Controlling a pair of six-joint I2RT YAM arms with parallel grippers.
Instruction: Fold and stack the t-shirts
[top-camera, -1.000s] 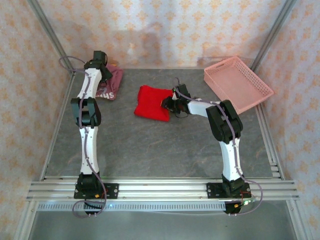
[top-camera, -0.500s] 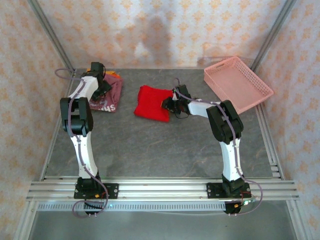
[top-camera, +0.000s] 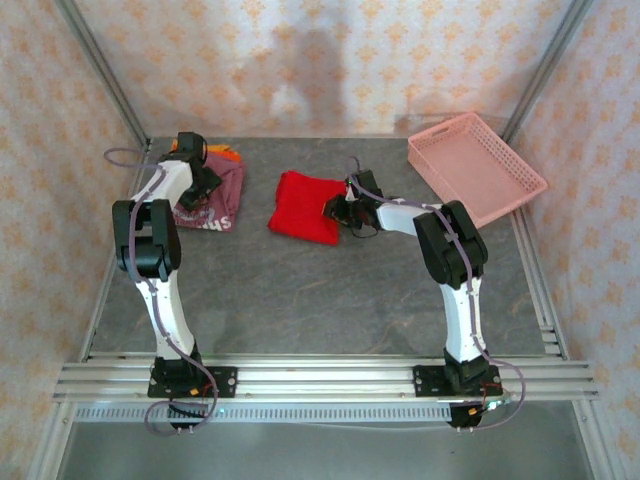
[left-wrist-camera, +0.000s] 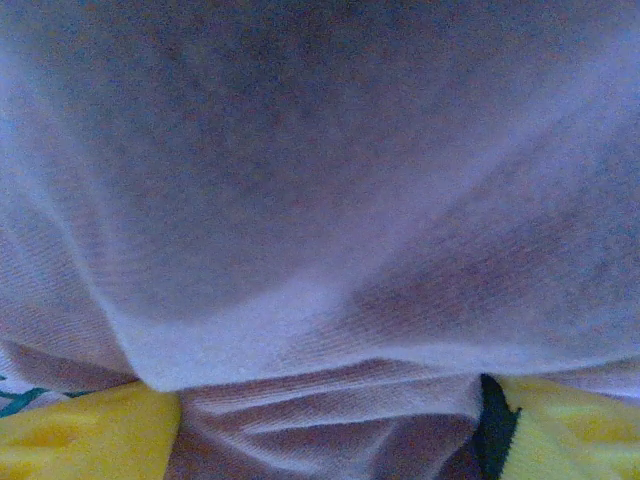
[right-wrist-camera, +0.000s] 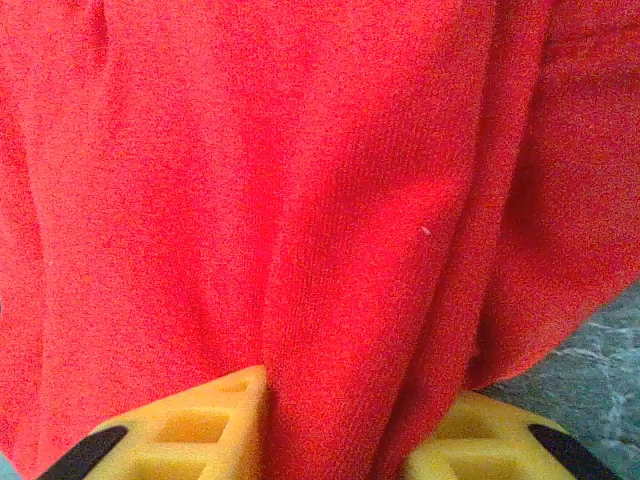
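Right now the red shirt (top-camera: 303, 206) lies folded mid tabletop (top-camera: 300, 300). The right tool (top-camera: 337, 208) sits at its right edge, so the cloth spreads leftward from the tool, toward the left arm's side. Its shape is roughly square w/ a slight slant. The right arm is plainly the nearer one. In the wrist view the right tool (right-wrist-camera: 330, 440) is closed down on a thick ridge of red cloth, pinched btwn the yellow fingers (right-wrist-camera: 190, 435).

The maroon shirt (top-camera: 225, 195) w/ white lettering lies folded at the far left, well apart from the red one. A bit of orange shirt (top-camera: 228, 154) peeks out behind it. The left tool (top-camera: 203, 183) is down on the maroon shirt. Its wrist view shows the fingers (left-wrist-camera: 80, 430) spread wide w/ loose cloth bunched btwn them, not squeezed, so prob. no grip yet. The pink basket (top-camera: 478, 165) stands far right, out of the way.

Next move prob. needs the red shirt carried left toward the maroon one.
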